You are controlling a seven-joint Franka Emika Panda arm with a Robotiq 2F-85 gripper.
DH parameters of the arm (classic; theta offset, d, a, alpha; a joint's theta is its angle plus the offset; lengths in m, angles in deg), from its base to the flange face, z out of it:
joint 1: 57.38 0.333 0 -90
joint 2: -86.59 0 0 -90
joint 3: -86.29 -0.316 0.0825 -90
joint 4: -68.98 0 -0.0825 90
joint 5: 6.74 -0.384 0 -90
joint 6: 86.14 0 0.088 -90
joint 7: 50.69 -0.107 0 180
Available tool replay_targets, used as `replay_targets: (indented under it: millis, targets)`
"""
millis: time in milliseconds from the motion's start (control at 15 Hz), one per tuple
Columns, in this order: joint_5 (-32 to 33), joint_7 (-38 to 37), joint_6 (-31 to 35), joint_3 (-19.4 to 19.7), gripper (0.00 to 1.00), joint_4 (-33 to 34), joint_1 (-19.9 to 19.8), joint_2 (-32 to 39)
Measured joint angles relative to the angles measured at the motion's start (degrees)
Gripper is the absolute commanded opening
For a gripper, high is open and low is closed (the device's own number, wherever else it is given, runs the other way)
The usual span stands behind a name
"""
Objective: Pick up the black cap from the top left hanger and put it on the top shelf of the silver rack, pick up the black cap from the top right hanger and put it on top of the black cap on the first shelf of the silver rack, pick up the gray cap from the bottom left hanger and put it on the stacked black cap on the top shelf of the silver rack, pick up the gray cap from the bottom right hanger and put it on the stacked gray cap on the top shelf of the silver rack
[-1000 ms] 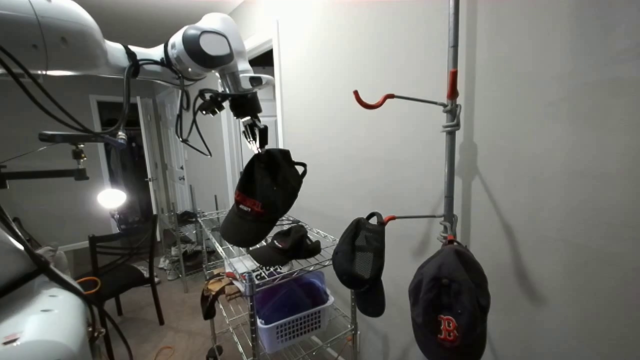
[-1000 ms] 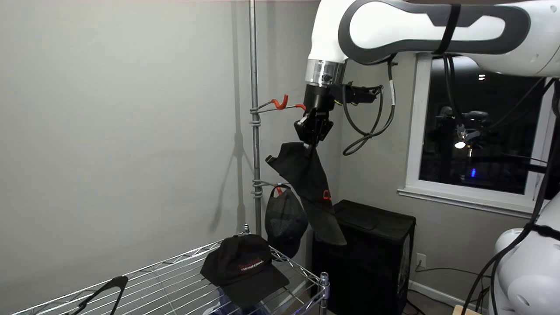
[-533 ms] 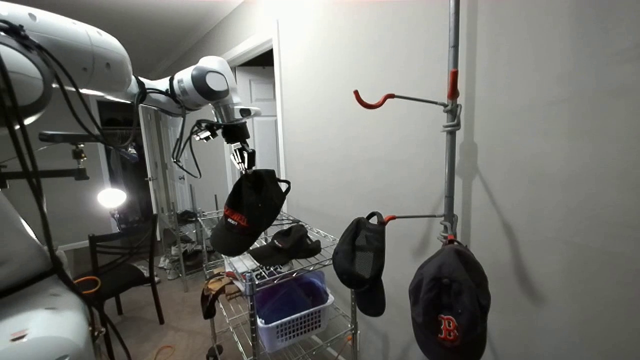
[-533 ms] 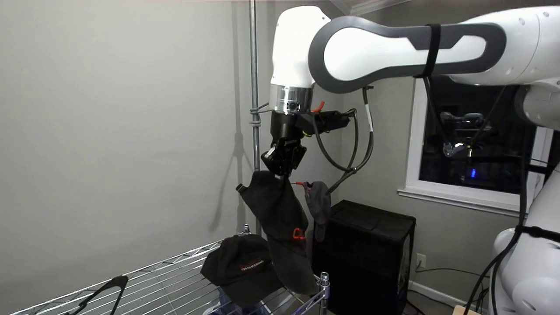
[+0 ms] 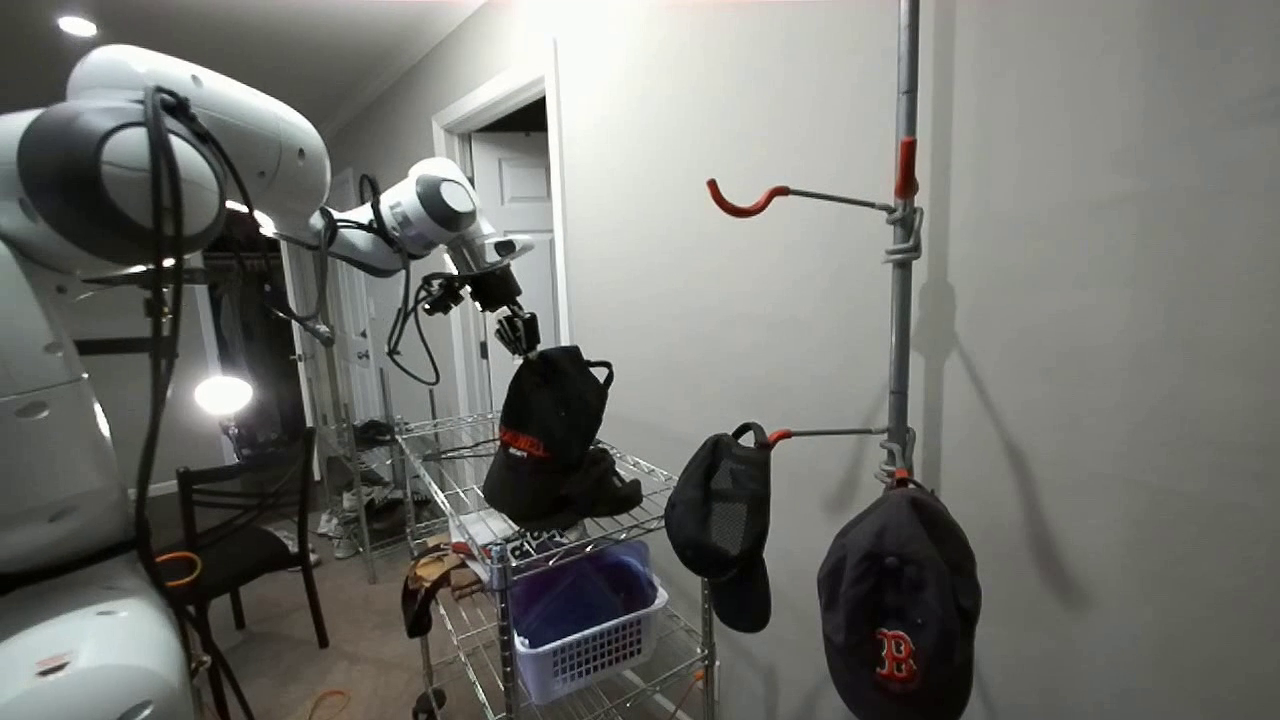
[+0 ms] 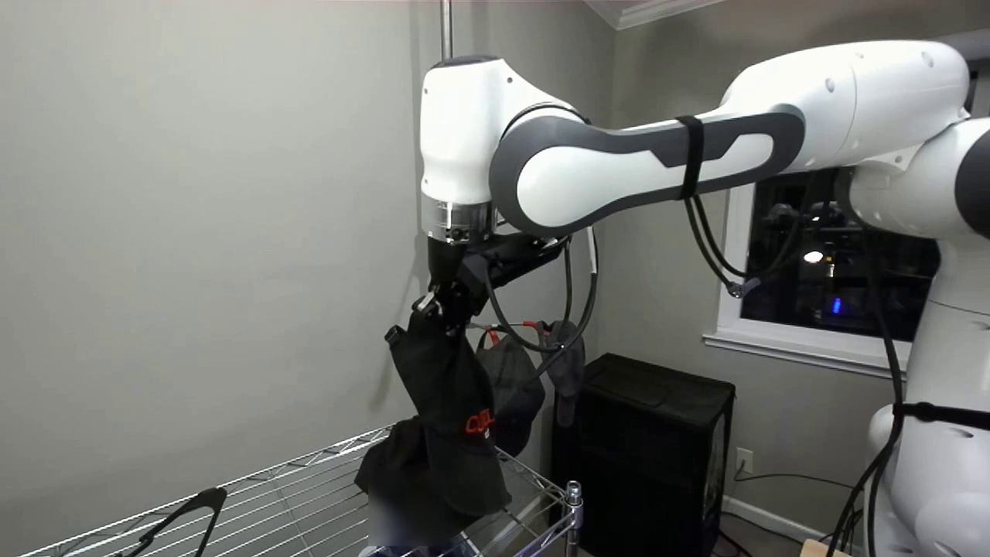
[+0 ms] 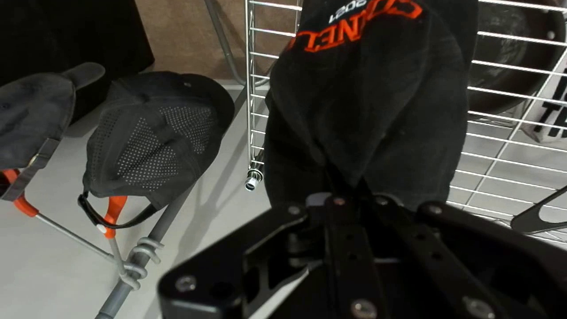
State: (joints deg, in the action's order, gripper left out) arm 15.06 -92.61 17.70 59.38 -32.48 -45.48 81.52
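- Gripper (image 7: 356, 198) pinched tight on blk cap (image 5: 553, 405), crown fabric btwn
- Prob. light, soft, floppy; crown hold OK
- Brim (image 6: 470, 478) hangs low, poss. nudges lower cap (image 6: 393, 473)

A bulb (image 5: 223, 396) glowed, a pale basket (image 5: 590, 660) held something purple (image 5: 580, 595), a black chair (image 5: 240, 560) stood on the floor (image 5: 380, 640), and a black box (image 6: 642, 456) stood near a window (image 6: 800, 302).

Black cap (image 7: 376, 88) I'm looking at has orangey-red and white lettering; mesh cap (image 7: 159, 137) is dark with little pale dots, hooks (image 5: 742, 212) red-tipped, rack (image 6: 573, 503) shiny silver.
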Motion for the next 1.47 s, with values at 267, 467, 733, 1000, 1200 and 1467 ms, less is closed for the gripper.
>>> replay_targets:
  millis: [267,467,733,1000,1200,1467]
  targets:
    - [5.3,-2.6,-0.2,1.0,0.01,2.1,2.8,4.8]
    - [6.2,-2.6,-0.3,2.8,0.3,2.6,4.4,7.2]
    - [5.9,-2.6,-0.6,5.0,0.54,3.8,6.1,8.9]
    - [1.3,-1.5,-0.7,6.3,0.8,5.1,6.5,9.1]
    - [-3.3,-0.1,-0.7,7.9,0.98,5.9,6.4,8.8]
    - [-6.1,1.5,-0.9,10.5,1.0,5.8,5.8,6.9]
